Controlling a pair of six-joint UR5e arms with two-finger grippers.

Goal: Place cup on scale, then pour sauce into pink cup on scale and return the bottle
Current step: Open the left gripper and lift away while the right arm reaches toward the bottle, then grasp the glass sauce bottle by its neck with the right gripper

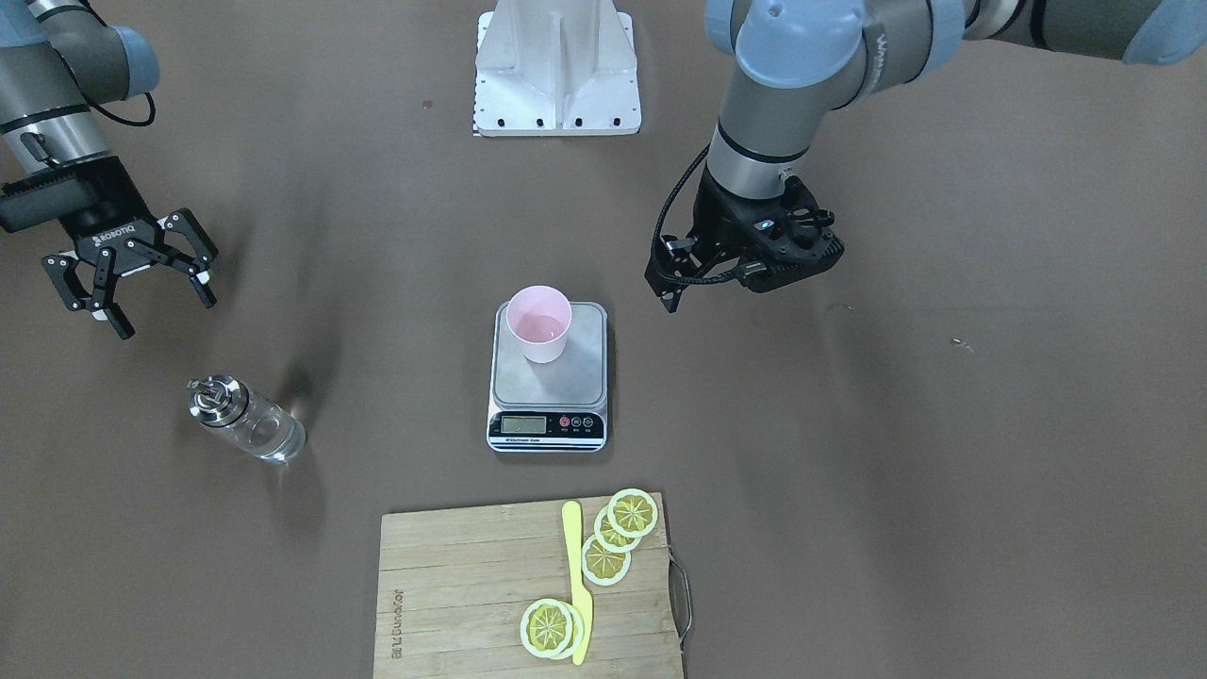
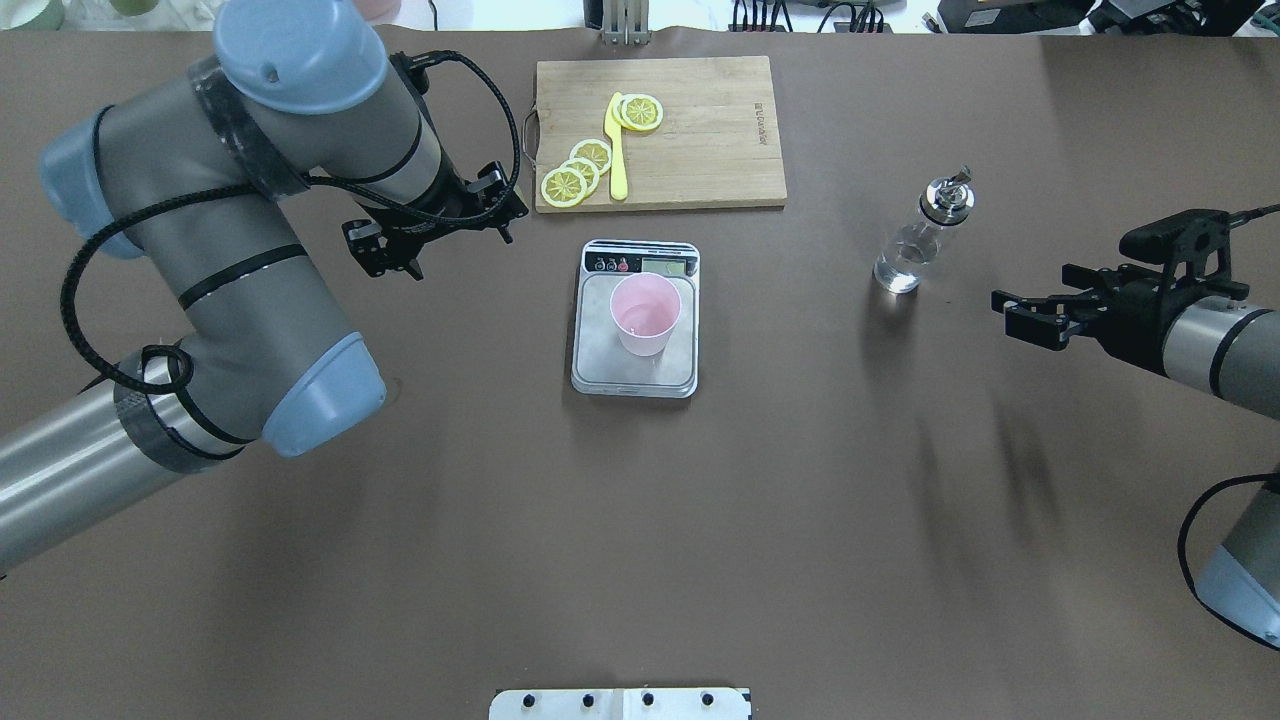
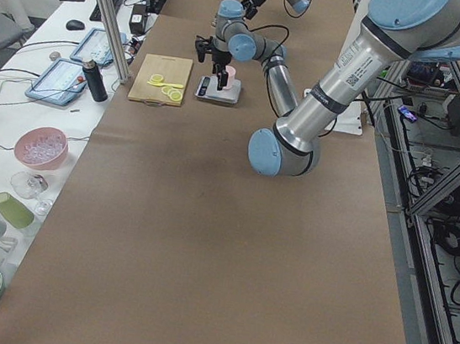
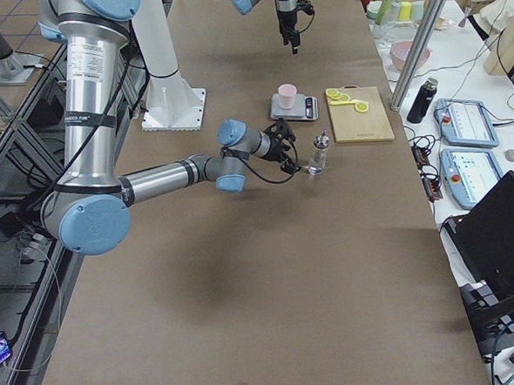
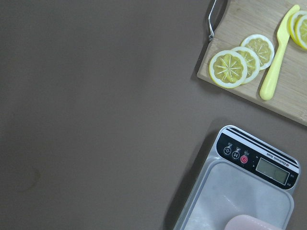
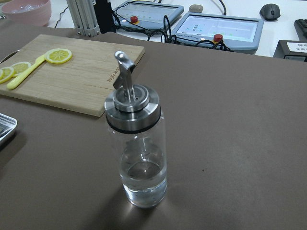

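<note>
The pink cup [image 1: 538, 322] stands upright on the scale [image 1: 577, 375], on the robot-side part of its grey platform; it also shows in the overhead view [image 2: 645, 315]. The glass bottle [image 1: 247, 420] with metal spout stands on the table on the robot's right, with clear sauce [image 6: 143, 184] low inside. My right gripper [image 1: 165, 316] is open and empty, apart from the bottle and facing it [image 6: 136, 143]. My left gripper [image 1: 768, 240] hangs above the table beside the scale, holding nothing that I can see; its fingers are open.
A wooden cutting board [image 1: 453, 585] with lemon slices [image 1: 618, 533] and a yellow knife [image 1: 577, 585] lies beyond the scale, on the far side from the robot. The white robot base plate [image 1: 556, 71] sits at the table's robot side.
</note>
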